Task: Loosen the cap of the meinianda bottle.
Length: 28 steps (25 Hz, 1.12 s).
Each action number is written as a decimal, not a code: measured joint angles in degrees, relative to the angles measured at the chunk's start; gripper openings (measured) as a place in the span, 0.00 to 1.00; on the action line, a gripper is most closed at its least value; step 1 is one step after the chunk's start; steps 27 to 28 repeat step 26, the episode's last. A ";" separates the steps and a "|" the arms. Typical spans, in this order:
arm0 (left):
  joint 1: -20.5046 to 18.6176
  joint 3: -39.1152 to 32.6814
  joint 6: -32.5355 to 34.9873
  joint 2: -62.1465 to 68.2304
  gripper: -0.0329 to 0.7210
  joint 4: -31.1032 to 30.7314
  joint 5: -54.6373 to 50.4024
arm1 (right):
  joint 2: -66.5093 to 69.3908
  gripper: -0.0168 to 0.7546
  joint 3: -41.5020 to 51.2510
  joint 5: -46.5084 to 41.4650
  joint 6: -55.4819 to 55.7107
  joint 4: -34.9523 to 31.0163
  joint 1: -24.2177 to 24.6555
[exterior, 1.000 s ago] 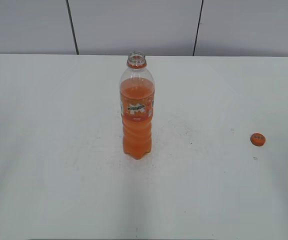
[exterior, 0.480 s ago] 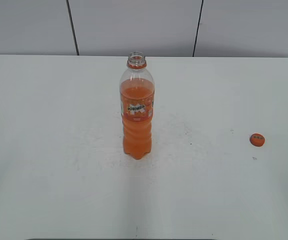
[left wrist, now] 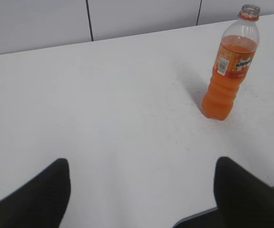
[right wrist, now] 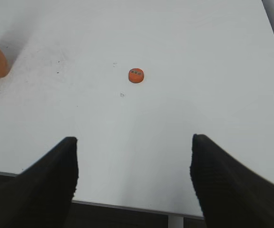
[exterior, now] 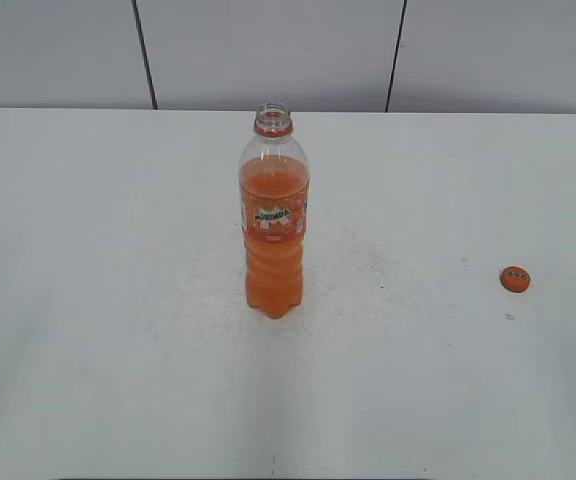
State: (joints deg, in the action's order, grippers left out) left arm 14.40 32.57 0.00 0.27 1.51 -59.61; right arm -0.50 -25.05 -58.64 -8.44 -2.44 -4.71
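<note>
The meinianda bottle (exterior: 274,215) is seen uncapped, its cap (exterior: 514,279) laid well apart on the table (exterior: 98,300), both grippers (left wrist: 141,190) (right wrist: 133,178) spread empty.

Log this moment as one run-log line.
cap: off, on table right | meinianda bottle: upright, uncapped | left gripper: open, empty | right gripper: open, empty

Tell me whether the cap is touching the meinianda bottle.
Apart. The exterior view shows the cap lying on the table far right of the upright meinianda bottle, with bare tabletop between them.
</note>
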 joint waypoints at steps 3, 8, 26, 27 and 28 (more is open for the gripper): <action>0.00 0.00 0.00 0.00 0.79 -0.07 0.00 | 0.00 0.74 0.00 0.00 0.00 0.07 0.00; -3.87 0.00 0.00 -0.44 0.79 -0.26 0.17 | 0.00 0.74 0.05 0.08 0.00 0.13 0.05; -12.42 0.00 0.00 -0.49 0.78 -0.14 0.28 | 0.00 0.74 0.05 0.19 -0.04 0.44 3.22; -12.42 0.00 0.00 -0.49 0.78 -0.14 0.28 | 0.00 0.74 0.05 0.19 -0.04 0.44 3.22; -12.42 0.00 0.00 -0.49 0.78 -0.14 0.28 | 0.00 0.74 0.05 0.19 -0.04 0.44 3.22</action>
